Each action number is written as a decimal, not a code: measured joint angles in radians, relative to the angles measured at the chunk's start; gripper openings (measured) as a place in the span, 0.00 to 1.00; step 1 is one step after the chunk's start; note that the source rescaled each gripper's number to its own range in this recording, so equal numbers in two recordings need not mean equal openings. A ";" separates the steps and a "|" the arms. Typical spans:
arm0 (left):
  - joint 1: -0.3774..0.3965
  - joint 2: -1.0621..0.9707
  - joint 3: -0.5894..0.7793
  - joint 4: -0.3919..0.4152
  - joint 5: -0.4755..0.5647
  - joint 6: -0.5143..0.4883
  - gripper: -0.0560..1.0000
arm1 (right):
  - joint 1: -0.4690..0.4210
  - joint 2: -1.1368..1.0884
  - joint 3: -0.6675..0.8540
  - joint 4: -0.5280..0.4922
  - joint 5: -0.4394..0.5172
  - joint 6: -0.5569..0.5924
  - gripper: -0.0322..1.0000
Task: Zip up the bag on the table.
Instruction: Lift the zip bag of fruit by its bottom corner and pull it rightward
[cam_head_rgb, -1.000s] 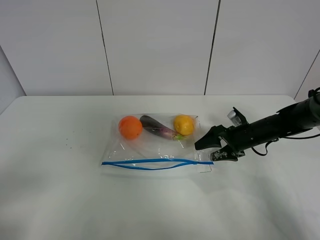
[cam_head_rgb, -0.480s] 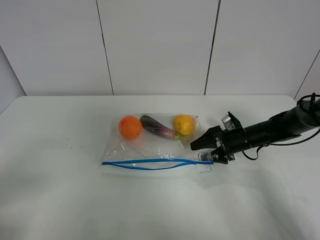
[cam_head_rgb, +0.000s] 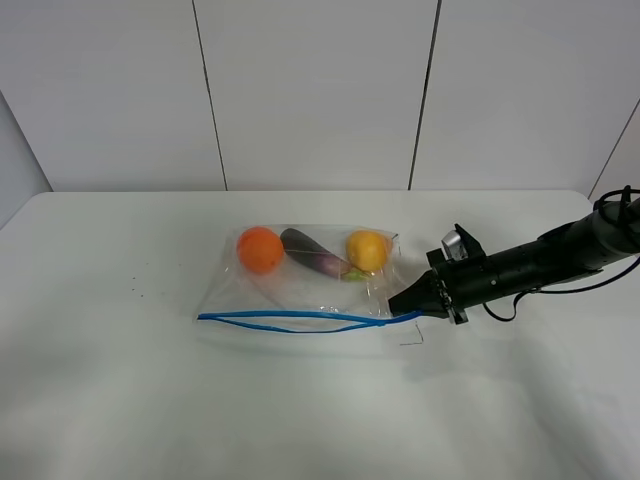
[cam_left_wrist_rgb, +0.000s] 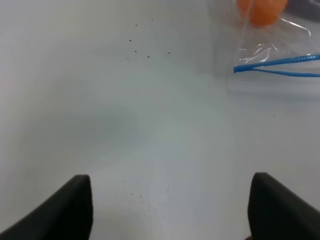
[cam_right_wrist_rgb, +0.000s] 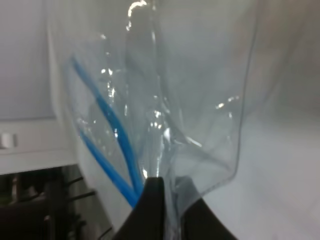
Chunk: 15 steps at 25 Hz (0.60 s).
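Observation:
The clear bag lies mid-table with an orange, an eggplant and a yellow fruit inside. Its blue zipper strip runs along the near edge and gapes in the middle. My right gripper is shut on the bag's right corner at the zipper's end. In the right wrist view the closed fingertips pinch the plastic beside the blue strip. My left gripper hangs open over bare table. The bag's left corner lies apart from it.
A white panelled wall stands behind the table's far edge. The right arm stretches in low from the right side. The left arm does not show in the exterior high view.
My right gripper moved in to the bag's right corner and shut on it. The zipper edge now bends up at its right end and the corner is lifted slightly. The left gripper stays open.

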 joint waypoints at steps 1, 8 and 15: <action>0.000 0.000 0.000 0.000 0.000 0.000 0.90 | 0.000 0.000 0.000 0.000 0.001 0.025 0.03; 0.000 0.000 0.000 0.000 0.000 0.000 0.90 | 0.000 0.000 -0.003 0.005 0.009 0.258 0.03; 0.000 0.000 0.000 0.000 0.000 0.000 0.90 | 0.000 -0.020 -0.003 0.062 0.012 0.422 0.03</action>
